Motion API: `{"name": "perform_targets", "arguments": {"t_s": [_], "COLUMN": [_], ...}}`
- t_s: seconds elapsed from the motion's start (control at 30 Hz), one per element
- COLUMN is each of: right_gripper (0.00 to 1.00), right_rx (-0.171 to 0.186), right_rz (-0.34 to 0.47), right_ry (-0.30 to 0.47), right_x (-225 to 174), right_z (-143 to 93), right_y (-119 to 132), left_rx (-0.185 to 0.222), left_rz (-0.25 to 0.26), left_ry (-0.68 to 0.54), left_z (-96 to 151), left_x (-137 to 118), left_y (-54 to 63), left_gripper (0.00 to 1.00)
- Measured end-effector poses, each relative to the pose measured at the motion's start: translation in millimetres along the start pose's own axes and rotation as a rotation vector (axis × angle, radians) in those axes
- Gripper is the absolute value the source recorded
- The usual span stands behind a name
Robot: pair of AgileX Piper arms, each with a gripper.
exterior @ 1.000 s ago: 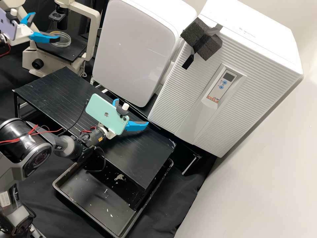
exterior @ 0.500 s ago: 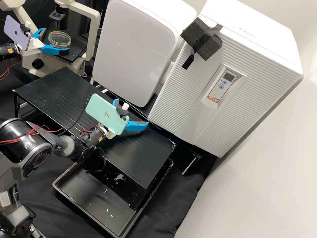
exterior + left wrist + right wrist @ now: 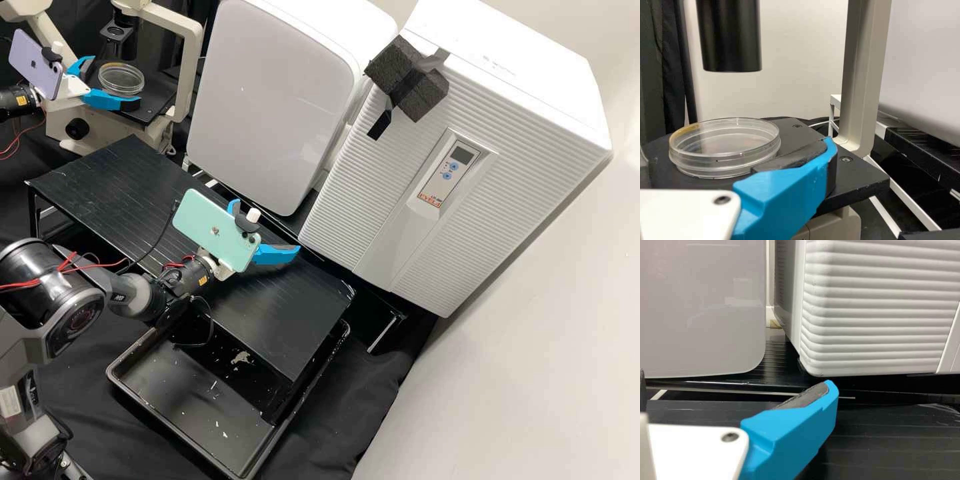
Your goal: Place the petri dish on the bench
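Red label on white cabinet; petri dish on stage.

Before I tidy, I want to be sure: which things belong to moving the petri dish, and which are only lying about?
For the job:
- petri dish
- left hand, open around it
- microscope, bearing it
- black bench, probably the goal

Just there:
- tray
- foam block
- ribbed white cabinet

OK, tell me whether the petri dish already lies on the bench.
No, the dish sits on the microscope stage.
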Motion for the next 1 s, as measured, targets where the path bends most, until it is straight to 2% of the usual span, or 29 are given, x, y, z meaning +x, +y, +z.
{"name": "perform_targets", "arguments": {"t_s": [0.13, 0.5, 0.63, 0.93, 1.0], "right_gripper": [1.00, 1.00, 1.00, 1.00, 1.00], "right_rx": [0.000, 0.000, 0.000, 0.000, 0.000], "right_rz": [0.000, 0.000, 0.000, 0.000, 0.000], "right_ry": [0.000, 0.000, 0.000, 0.000, 0.000], "right_x": [0, 0, 0, 0, 0], "right_z": [0, 0, 0, 0, 0], "right_y": [0, 0, 0, 0, 0], "left_rx": [-0.014, -0.019, -0.048, -0.081, -0.077], "left_rz": [0.016, 0.016, 0.016, 0.010, 0.007], "left_ry": [0.017, 0.022, 0.022, 0.004, 0.001], "left_z": [-2, -4, -5, -5, -4], "left_x": [14, 15, 15, 16, 17], "left_y": [3.4, 3.4, 3.7, 4.7, 5.1], "left_gripper": [1.00, 1.00, 1.00, 1.00, 1.00]}}
